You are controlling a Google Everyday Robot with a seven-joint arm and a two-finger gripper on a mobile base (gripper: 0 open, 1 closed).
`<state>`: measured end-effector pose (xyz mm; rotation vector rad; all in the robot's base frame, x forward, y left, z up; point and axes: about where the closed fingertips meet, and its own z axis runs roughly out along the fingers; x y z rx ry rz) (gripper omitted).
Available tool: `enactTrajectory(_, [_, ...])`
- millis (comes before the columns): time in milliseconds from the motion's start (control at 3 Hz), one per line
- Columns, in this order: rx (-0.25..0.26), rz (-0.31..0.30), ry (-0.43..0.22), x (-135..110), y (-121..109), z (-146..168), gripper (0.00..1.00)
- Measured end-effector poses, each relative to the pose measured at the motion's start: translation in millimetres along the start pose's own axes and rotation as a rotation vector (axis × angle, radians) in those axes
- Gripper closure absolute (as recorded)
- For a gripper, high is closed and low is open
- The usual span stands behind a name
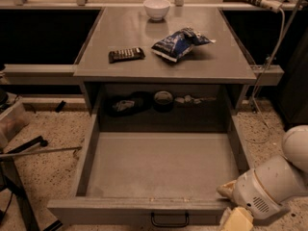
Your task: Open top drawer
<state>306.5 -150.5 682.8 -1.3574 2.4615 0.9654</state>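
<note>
Currently: top drawer [159,167] stands far out, hand [232,206] at its front right corner
Drawer tray reaches well forward of the worktop [221,61]; black loop handle [169,220] at centre of the front panel, nothing touching it. Hand sits low right, just beside the panel's end (its gripper is fully open). On the worktop: white bowl [157,7], blue snack bag [179,43], dark bar [126,55], all apart

Single view. Camera sits high, out past the worktop's [163,66] near edge, facing its far edge, tilted steeply down. Close range: open drawer [159,167] fills lower frame, gripper [231,205] bottom right by its front corner.
</note>
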Motion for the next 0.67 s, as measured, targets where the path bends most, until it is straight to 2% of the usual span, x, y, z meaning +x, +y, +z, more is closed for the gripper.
enactTrajectory(333, [0.001,0.026,-0.044,17.5,32.8,-3.3,0.00])
enactTrajectory(667, [0.001,0.026,-0.044,17.5,32.8,-3.3,0.00])
